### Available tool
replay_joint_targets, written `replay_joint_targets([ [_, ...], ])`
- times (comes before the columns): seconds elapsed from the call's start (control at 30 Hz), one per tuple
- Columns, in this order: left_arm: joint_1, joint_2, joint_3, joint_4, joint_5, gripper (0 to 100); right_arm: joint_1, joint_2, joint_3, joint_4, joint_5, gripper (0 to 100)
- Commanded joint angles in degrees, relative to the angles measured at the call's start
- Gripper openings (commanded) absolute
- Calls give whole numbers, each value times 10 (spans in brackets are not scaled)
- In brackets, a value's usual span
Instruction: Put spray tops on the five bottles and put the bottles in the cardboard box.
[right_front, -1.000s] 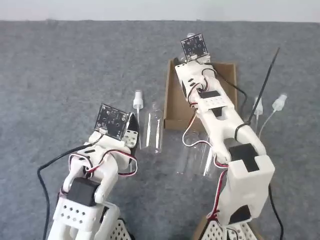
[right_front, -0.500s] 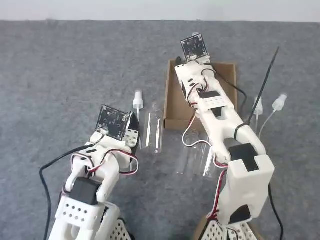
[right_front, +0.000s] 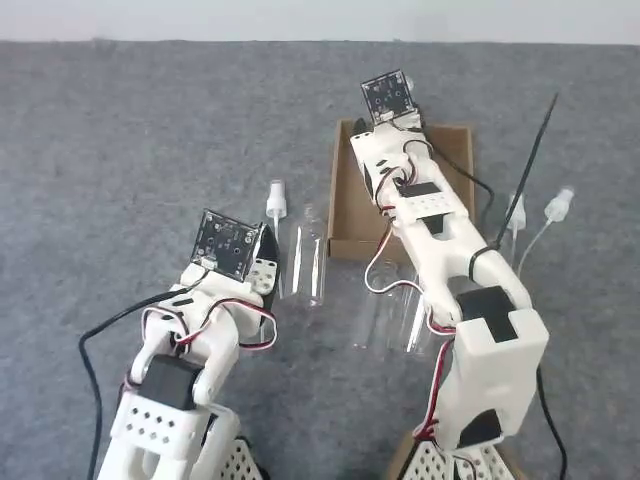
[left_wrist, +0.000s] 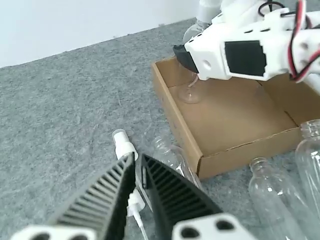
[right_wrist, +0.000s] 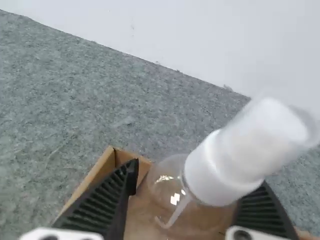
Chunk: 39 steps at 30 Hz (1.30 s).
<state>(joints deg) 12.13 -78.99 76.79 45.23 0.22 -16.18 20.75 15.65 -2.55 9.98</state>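
Grey felt table (right_front: 150, 130), white wall (right_wrist: 200, 30) behind. From above, the right arm (right_front: 440, 230) blocks much of the cardboard box (right_front: 345, 215), but our left wrist camera catches the capped bottle (left_wrist: 191, 87) upright over the box's far corner, between the right gripper's open fingers. The left gripper (left_wrist: 138, 157), fingers nearly together, hangs over a loose spray top (left_wrist: 121, 141) beside a bare bottle (left_wrist: 172, 157). Towards the table's right edge we spot a second spray top (right_front: 560, 205) by a thin black rod (right_front: 530, 160)
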Motion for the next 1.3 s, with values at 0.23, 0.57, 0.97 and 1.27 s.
replay_joint_targets([
  [0.23, -3, -11, -4, -18, 0, 12, -22, -13, -93, 65, 7, 256],
  [0.57, -3, -11, -4, -18, 0, 12, -21, -37, -108, 95, 7, 255],
  [0.97, -3, -11, -4, -18, 0, 12, -19, -153, -108, 174, 7, 254],
  [1.27, -3, -11, -4, -18, 0, 12, -21, -298, -105, 332, 4, 254],
])
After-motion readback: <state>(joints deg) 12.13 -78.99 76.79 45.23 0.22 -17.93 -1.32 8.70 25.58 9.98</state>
